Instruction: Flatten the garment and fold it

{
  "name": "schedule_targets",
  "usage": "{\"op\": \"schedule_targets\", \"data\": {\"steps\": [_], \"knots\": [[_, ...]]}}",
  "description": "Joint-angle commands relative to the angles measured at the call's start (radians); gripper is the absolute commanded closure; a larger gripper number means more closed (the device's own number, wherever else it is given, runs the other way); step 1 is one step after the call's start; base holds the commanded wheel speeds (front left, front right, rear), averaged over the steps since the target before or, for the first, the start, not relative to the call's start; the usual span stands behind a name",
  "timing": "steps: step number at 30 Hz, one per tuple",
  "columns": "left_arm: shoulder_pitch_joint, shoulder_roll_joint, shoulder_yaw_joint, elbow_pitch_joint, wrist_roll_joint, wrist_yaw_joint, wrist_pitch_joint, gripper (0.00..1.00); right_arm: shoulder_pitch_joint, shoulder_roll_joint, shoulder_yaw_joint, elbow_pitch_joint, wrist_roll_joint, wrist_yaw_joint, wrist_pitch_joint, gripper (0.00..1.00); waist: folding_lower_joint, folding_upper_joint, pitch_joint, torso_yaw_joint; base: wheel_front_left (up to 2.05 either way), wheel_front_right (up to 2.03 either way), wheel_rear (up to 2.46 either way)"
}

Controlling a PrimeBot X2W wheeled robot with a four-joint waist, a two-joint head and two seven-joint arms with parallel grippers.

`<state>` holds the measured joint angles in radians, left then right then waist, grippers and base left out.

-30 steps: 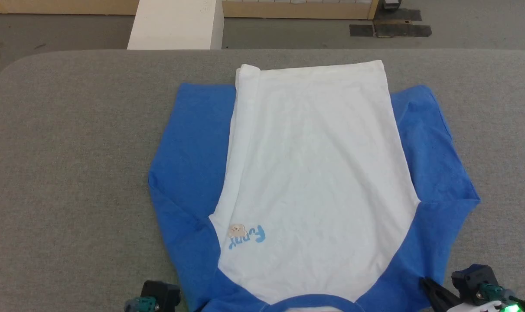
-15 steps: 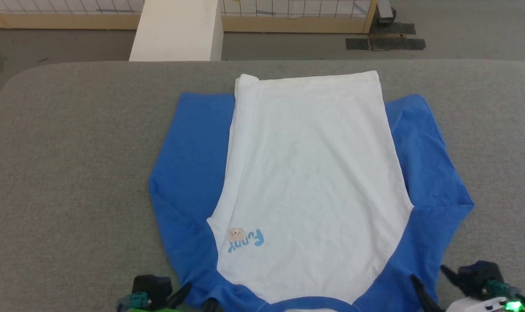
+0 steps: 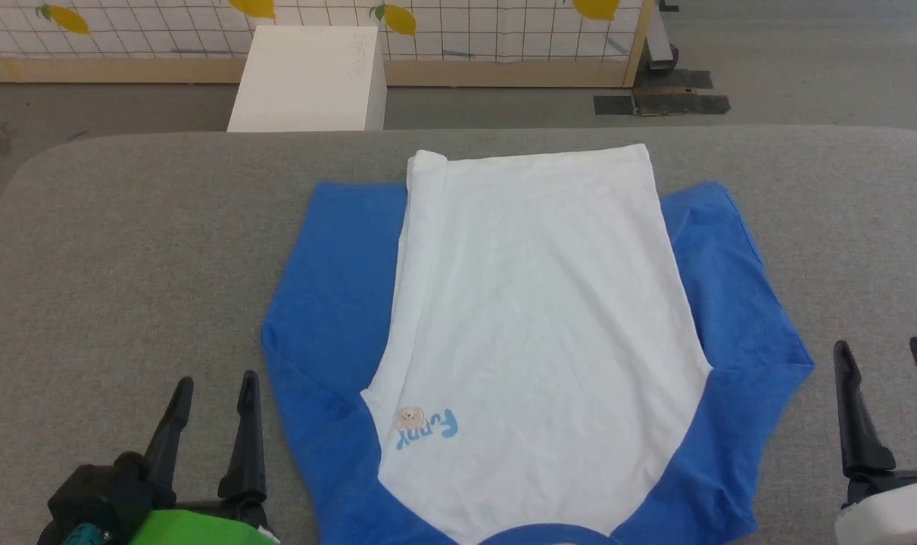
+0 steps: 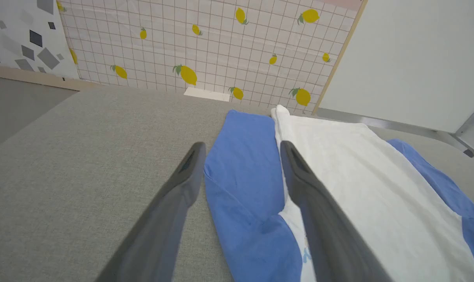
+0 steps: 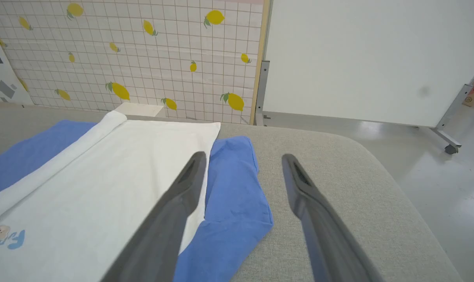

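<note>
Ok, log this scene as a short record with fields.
surface: grey padded table
garment: spread out front up, neckband nearest the robot, hem at the far side
sleeves: blue, spread out to both sides
flaw: narrow strip along the white body's left edge is turned over
lettering: light blue, near the left sleeve seam
left gripper: open, holding nothing, beside the left sleeve
right gripper: open, holding nothing, beside the right sleeve
fold: not yet made
</note>
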<state>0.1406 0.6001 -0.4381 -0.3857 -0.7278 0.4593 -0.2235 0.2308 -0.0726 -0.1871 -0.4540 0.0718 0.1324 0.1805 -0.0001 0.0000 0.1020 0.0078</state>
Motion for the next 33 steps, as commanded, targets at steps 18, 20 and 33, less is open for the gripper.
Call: {"op": "schedule_targets", "data": {"steps": [18, 20, 33], "knots": [[-0.166, -0.167, 0.198, 0.074, 0.345, -0.130, 0.011, 0.00, -0.056, 0.022, -0.030, 0.097, 0.029, -0.002, -0.208, 0.00, 0.0001, 0.0000, 0.096, 0.001, 0.00, 0.00, 0.00], [-0.273, -0.120, 0.208, 0.071, 0.335, -0.171, 0.079, 0.00, -0.079, 0.022, -0.024, 0.089, 0.026, -0.002, -0.208, 0.00, 0.0001, 0.0000, 0.134, -0.001, 0.00, 0.00, 0.00], [-0.997, 0.043, 0.144, 0.379, 0.193, -0.512, 0.516, 0.00, -0.223, 0.022, 0.038, 0.017, 0.001, -0.002, -0.188, 0.00, 0.0001, 0.0000, 0.424, -0.032, 0.00, 0.00, 0.00]]}}
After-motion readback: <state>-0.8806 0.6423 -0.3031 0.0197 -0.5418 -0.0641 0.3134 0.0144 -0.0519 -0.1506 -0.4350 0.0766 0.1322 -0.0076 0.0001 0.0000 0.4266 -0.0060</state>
